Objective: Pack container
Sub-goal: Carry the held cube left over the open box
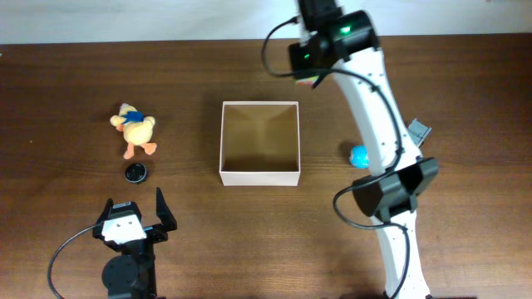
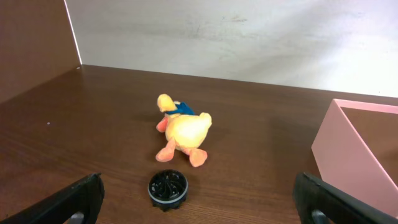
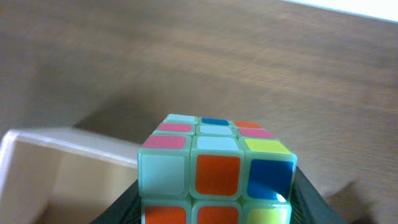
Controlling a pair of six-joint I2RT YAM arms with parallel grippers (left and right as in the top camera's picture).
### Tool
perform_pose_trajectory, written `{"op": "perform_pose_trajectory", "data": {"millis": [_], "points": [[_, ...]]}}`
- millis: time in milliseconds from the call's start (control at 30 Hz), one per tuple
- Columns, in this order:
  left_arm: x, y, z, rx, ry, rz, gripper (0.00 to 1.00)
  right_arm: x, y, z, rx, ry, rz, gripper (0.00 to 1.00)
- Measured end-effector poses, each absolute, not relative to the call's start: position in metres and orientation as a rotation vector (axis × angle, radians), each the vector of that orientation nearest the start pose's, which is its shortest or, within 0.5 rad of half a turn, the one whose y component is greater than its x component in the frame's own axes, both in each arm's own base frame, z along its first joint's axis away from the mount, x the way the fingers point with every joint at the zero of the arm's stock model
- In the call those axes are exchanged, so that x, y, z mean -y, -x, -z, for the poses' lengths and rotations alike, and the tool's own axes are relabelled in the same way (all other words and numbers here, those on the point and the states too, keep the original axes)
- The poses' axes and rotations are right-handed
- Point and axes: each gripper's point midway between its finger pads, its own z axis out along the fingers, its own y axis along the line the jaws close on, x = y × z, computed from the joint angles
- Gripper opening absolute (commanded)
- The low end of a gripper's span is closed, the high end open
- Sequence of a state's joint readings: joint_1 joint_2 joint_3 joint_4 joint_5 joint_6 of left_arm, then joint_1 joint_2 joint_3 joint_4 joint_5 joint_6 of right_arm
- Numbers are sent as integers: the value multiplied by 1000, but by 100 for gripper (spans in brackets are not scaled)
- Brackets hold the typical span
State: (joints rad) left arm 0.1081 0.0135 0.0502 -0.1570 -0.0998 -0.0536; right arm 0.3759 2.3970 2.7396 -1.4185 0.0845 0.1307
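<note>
The container point(image 1: 259, 174), a square white-walled box with a tan inside, stands mid-table; it also shows in the left wrist view point(image 2: 348, 149) and the right wrist view point(image 3: 37, 149). My right gripper point(image 1: 312, 79) is shut on a colourful puzzle cube point(image 3: 214, 168) and holds it in the air just past the container's far right corner. My left gripper point(image 1: 133, 218) is open and empty near the front edge, with a small black round disc point(image 1: 135, 173) point(image 2: 168, 188) and a yellow plush duck point(image 1: 135, 130) point(image 2: 181, 130) ahead of it.
A small blue ball point(image 1: 358, 155) lies right of the container, beside the right arm. A small grey object point(image 1: 418, 129) lies further right. A pale wall runs along the table's far edge.
</note>
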Motion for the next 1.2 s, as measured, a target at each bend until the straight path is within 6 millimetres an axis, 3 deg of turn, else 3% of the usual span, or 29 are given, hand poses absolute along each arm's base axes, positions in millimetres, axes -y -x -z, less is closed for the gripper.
{"op": "perform_pose_trajectory", "data": {"millis": [200, 400, 667, 933, 1200], "points": [[-43, -239, -156, -1679, 211, -125, 99, -240, -472, -210, -2655, 465, -79, 30], [-43, -239, -156, -1679, 211, -125, 99, -269, -440, -204, -2706, 524, -94, 30], [-43, -239, -156, -1679, 211, -125, 99, -263, -421, -198, -2815, 351, -90, 29], [-43, -239, -156, -1679, 211, -125, 99, -267, -427, -199, -2812, 184, -131, 29], [-43, -239, -157, -1679, 211, -125, 99, -263, -428, -166, -2870, 141, -67, 29]]}}
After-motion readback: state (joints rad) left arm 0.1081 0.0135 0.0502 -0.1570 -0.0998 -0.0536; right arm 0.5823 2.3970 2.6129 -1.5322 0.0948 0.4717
